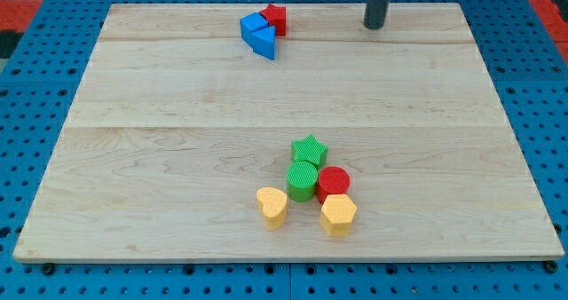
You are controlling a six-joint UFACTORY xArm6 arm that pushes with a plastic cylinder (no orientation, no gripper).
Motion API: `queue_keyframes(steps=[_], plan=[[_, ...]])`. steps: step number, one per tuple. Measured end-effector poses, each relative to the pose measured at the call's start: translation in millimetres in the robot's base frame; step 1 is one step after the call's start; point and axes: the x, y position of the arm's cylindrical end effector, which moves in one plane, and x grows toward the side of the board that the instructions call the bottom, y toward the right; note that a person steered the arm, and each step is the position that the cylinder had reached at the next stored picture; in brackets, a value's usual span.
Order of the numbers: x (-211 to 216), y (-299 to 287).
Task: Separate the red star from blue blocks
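The red star (pixel 276 18) sits near the view's top edge of the wooden board (pixel 177 114), left of centre. It touches two blue blocks: a blue cube (pixel 252 27) on its left and a blue triangular block (pixel 264 43) just below. My tip (pixel 374 26) is down near the board's top edge, well to the right of the red star and apart from every block.
A cluster lies lower centre: a green star (pixel 310 149), a green cylinder (pixel 303 181), a red cylinder (pixel 334 182), a yellow heart (pixel 272 206) and a yellow hexagon (pixel 338 214). Blue pegboard surrounds the board.
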Motion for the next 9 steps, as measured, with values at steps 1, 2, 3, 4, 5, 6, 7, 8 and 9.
queue_keyframes(steps=[1,2,3,4,5,6,7,8,9], plan=[[-19.4,-64.3],[-16.1,-129.5],[-12.9,-177.8],[-11.1,-190.8],[-9.8,-192.4],[1.9,-192.1],[24.7,-186.9],[31.9,-135.6],[5.6,-119.7]])
